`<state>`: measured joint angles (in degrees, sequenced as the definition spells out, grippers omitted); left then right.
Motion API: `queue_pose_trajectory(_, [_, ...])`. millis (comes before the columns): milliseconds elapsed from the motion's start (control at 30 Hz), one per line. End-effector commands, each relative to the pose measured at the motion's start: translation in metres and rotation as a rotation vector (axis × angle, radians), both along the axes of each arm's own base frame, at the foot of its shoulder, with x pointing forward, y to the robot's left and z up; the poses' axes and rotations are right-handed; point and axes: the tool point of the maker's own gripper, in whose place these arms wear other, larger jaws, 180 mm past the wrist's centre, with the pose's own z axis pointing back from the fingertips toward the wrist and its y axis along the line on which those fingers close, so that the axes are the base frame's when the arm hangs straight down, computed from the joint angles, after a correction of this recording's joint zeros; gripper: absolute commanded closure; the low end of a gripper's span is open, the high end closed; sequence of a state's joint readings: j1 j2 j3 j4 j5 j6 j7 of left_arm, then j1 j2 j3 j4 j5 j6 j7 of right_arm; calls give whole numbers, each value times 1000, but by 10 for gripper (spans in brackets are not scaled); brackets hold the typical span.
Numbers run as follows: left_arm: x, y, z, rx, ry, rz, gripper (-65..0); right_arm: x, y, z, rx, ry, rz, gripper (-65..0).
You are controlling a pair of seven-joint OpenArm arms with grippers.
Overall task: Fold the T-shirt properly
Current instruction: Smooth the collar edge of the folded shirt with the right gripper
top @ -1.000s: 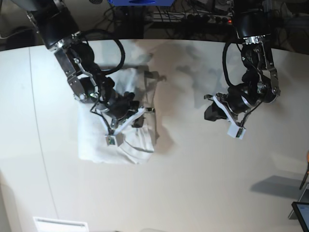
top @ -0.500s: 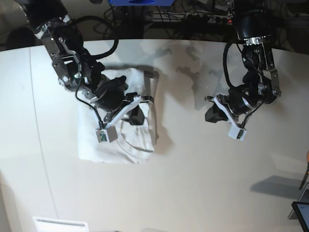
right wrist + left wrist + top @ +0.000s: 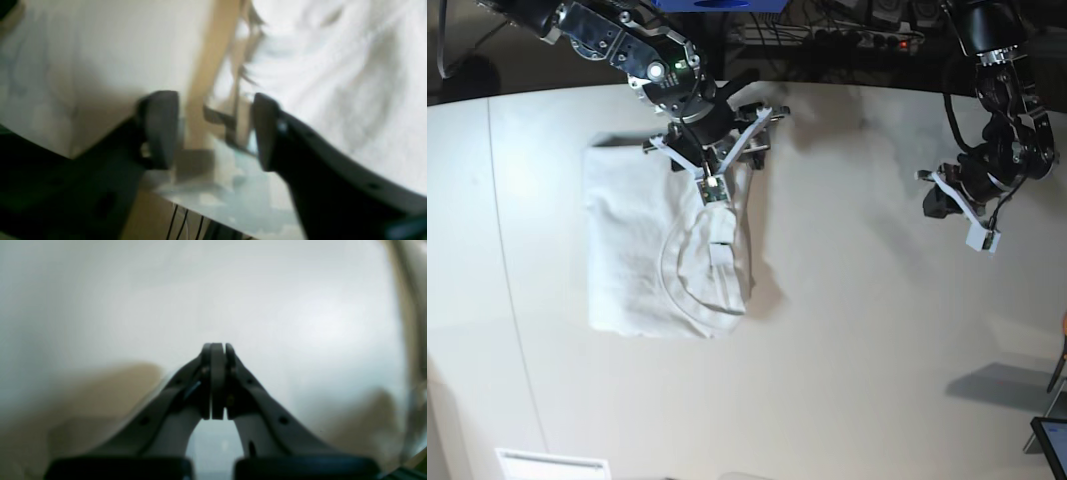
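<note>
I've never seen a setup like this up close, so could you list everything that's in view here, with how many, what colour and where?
T-shirt: one, white, folded into a rough rectangle, collar showing, lying on the left part of the table in the base view.
Table: one, off-white, fills most of the view.
Cables: several, dark, behind the table's far edge.
Floor vent: one, white, bottom left corner.
Right gripper: one, black with white trim, open, above the T-shirt's far edge, holding nothing.
Left gripper: one, black with white trim, shut and empty, over bare table at the right of the base view.
</note>
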<state>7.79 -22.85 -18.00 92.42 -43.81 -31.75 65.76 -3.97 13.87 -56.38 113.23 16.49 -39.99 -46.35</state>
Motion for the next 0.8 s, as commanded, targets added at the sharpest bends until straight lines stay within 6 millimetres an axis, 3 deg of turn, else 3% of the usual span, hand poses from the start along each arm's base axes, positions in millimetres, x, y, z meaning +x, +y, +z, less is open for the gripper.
queue_pose_trajectory(0, [10,0,15,-7,-65,-14,0,7,1,10,16,-40,-9,-373])
queue_pose_trajectory(300, [7,-2,12,-13,-64,-18,0,23,-4,16,0,-80,-15,-354])
queue_pose_trajectory(700, [7,-2,11,-15,-62,-16,0,40,-12,-1,-72,-82,-26,-350])
queue_pose_trajectory(767, [7,-2,11,-16,-62,-15,0,40,-12,-1,-72,-82,-26,-318])
